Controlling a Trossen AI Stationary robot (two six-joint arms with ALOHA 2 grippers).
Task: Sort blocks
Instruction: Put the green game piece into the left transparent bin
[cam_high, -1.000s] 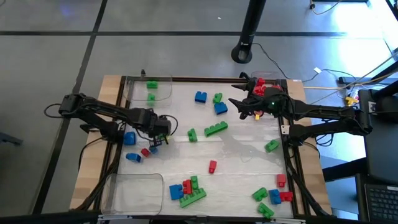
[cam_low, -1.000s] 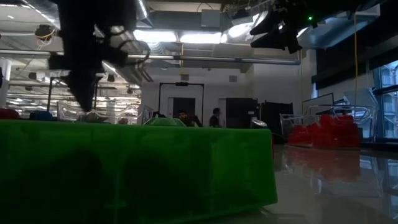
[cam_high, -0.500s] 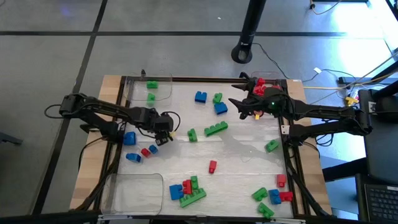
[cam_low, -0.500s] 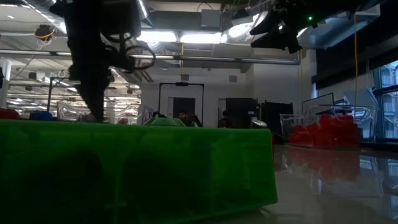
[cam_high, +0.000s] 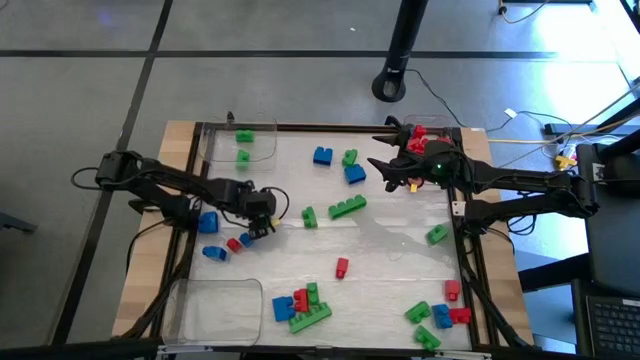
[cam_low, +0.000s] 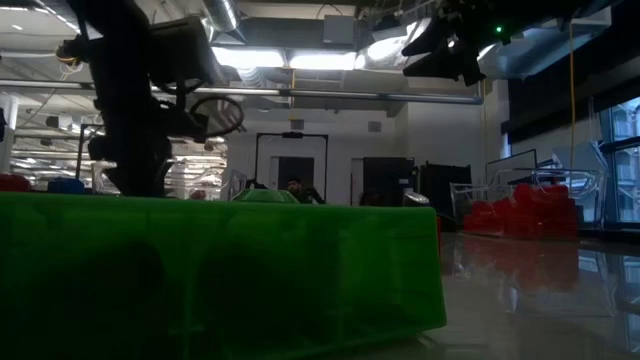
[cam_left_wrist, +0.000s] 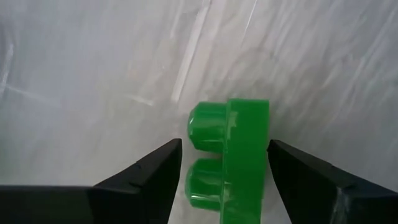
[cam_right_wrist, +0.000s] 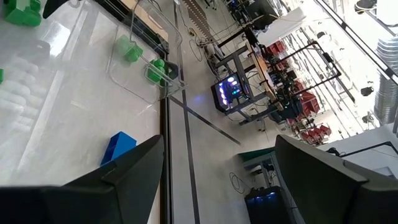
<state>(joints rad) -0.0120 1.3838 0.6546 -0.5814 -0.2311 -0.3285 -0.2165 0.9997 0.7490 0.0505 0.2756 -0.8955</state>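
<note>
Left hand (cam_left_wrist: 224, 165) sat open around a small green block (cam_left_wrist: 230, 158); closing off-center could've flicked it away.

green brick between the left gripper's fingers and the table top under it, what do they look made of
Green brick: looks like moulded hard plastic, glossy, with rounded studs that catch soft highlights and crisp even edges.

Table top: a smooth, pale, shiny sheet with streaky reflections, possibly laminate or coated board; the look leaves it open. The high view shows a black rim around it.
</note>
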